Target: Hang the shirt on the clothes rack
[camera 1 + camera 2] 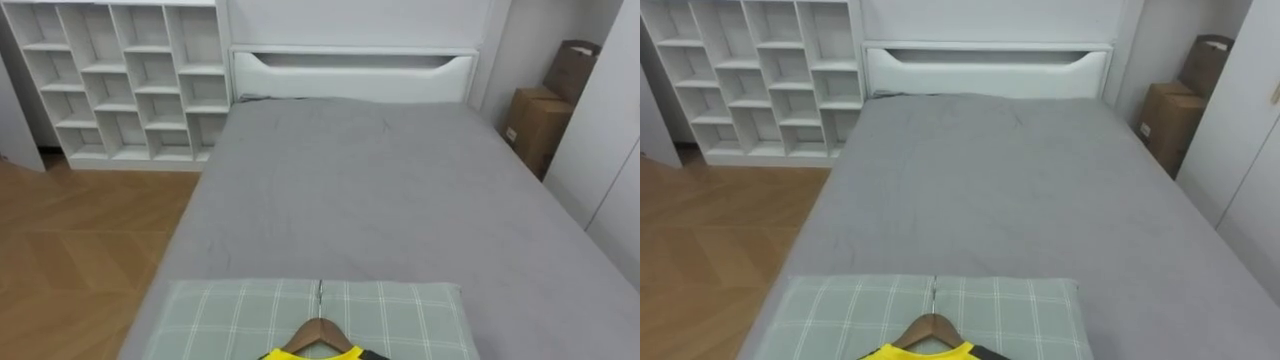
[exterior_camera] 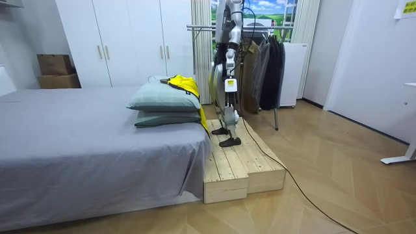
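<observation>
A yellow garment [image 1: 320,354] on a wooden hanger [image 1: 318,335] lies on a green checked pillow [image 1: 230,320] at the near end of the bed. In the room view the yellow garment [image 2: 185,84] drapes over two stacked pillows [image 2: 162,101]. I stand on a wooden platform [image 2: 240,162] beside them, facing along the bed. Behind me is a clothes rack [image 2: 201,27] hung with dark clothes [image 2: 266,58]. My left hand [image 2: 227,88] hangs at my side, apart from the garment.
The grey bed [image 1: 380,200] stretches ahead to a white headboard [image 1: 350,75]. A white cubby shelf [image 1: 120,80] stands at the far left over wooden floor. Cardboard boxes [image 1: 540,120] and a white wardrobe [image 2: 130,39] are on my right.
</observation>
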Robot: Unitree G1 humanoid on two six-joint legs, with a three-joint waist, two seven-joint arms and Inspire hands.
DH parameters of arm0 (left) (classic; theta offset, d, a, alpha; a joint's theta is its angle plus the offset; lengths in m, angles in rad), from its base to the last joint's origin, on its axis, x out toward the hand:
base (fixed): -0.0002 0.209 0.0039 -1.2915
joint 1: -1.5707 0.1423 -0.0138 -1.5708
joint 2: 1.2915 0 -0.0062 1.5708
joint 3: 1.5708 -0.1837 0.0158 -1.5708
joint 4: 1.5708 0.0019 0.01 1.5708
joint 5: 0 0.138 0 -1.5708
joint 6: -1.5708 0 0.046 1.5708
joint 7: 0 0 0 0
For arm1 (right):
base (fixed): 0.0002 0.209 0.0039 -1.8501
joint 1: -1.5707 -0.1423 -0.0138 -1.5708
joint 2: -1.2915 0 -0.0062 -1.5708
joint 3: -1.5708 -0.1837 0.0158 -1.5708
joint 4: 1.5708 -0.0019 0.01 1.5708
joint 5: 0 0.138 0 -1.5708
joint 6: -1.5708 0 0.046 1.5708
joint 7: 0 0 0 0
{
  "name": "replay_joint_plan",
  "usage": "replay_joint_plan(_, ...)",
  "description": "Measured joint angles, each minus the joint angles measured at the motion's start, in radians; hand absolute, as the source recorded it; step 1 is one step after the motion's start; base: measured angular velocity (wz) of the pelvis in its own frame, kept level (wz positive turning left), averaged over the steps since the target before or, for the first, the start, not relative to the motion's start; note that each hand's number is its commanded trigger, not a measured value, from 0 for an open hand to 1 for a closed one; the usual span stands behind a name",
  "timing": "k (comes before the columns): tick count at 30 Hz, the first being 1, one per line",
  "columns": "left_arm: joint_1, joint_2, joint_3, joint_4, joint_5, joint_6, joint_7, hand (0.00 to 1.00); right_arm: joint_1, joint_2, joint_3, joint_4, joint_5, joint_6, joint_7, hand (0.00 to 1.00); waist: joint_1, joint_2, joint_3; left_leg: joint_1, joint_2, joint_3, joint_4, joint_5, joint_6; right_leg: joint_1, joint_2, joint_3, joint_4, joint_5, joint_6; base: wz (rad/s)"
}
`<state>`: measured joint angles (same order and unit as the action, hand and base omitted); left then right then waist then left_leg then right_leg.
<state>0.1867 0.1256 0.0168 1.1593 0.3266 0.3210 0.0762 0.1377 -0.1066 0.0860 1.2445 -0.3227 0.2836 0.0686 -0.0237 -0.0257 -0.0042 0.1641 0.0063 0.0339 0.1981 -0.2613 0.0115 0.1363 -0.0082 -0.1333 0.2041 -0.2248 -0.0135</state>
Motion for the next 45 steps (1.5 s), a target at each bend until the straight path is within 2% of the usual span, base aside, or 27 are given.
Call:
replay_joint_plan(11, 0.001, -0.001, -0.003, 0.001, -0.004, 0.0, -0.014, 0.0, 0.005, 0.0, 0.0, 0.007, 0.004, 0.003, 0.008, 0.0, -0.006, 0.006, 0.0001, 0.003, -0.001, -0.004, 0.0, 0.0, 0.0, 0.006, 0.0, -0.002, -0.002, 0.0, 0.0, 0.0)
replay_joint_plan(26, 0.001, 0.0, -0.05, 0.001, -0.01, -0.001, -0.049, 0.0, 0.001, 0.0, 0.001, 0.006, 0.008, -0.001, 0.019, 0.0, -0.005, 0.007, 0.0019, 0.002, 0.0, -0.006, -0.002, 0.0, 0.0, 0.006, 0.0, -0.004, -0.002, 0.0, 0.001, 0.0)
replay_joint_plan(45, -0.003, 0.0, -0.051, 0.001, -0.01, -0.002, -0.05, 0.0, -0.003, 0.0, 0.001, 0.003, 0.008, -0.002, 0.02, 0.0, 0.001, 0.008, 0.0057, 0.001, -0.001, -0.005, -0.01, 0.0, 0.0, 0.001, 0.0, -0.004, -0.004, -0.001, 0.002, 0.0)
